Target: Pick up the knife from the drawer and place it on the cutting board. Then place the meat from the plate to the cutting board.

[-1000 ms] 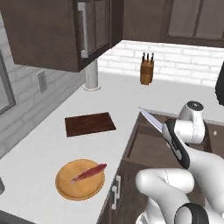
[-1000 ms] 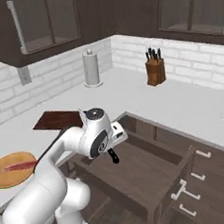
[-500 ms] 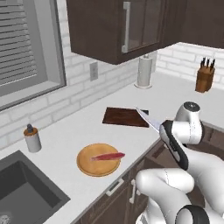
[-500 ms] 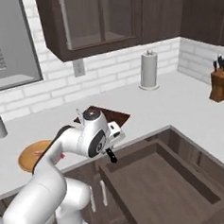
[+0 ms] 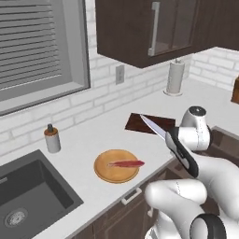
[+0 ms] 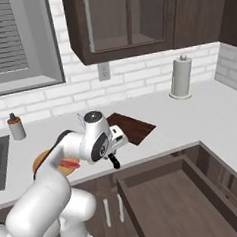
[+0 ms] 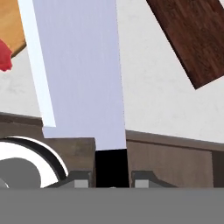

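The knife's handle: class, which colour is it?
Black; the knife handle shows best in the right base view, in the gripper.

No text, label, brand, number or sign can be read anywhere in these views. The small bottle [image 5: 52, 138] far left by the sink [image 5: 28, 196] has a plain body as far as the coarse rendering lets one tell, and the paper towel roll [image 6: 181, 77] at the far right is blank.

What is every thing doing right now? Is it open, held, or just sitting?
knife: held up in the hand, blade out over the counter.
drawer: pulled open.
cutting board: flat on the counter, bare.
meat: lying on the plate.
plate: sitting on the counter.
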